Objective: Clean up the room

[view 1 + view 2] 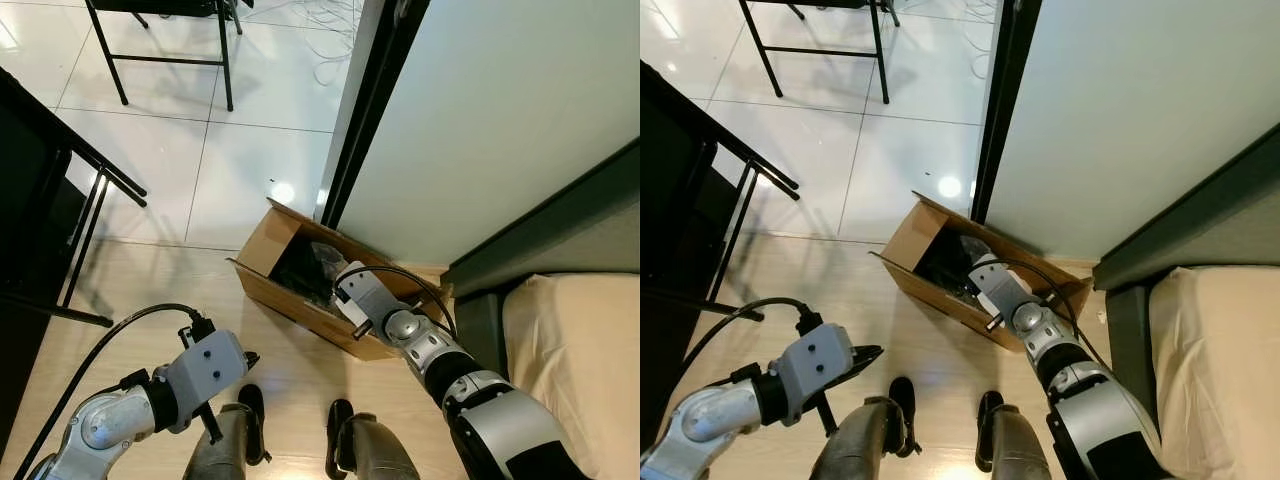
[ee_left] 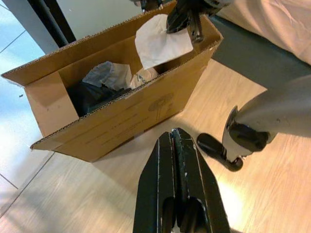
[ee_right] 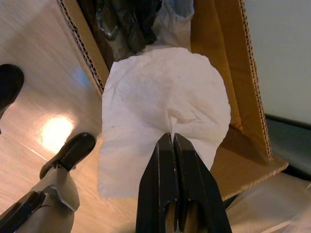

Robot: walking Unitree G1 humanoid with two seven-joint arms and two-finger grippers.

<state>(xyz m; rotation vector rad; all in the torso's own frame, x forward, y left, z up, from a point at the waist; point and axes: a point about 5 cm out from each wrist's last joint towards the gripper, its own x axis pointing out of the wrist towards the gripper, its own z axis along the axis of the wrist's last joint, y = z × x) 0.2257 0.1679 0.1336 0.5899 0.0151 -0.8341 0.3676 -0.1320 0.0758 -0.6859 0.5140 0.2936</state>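
Tissue in right end effector

One cardboard box stands on the wood floor. One white tissue hangs over it. Two grippers: the right gripper and the left gripper. One crumpled white wad and one black bag lie inside.

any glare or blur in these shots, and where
Left eye view: sharp, a bright lamp reflection on the glossy white floor tile behind the brown cardboard box. Right wrist view: a warm glare spot on the light wooden floor; the right gripper, pinching the white paper tissue, looks soft up close.
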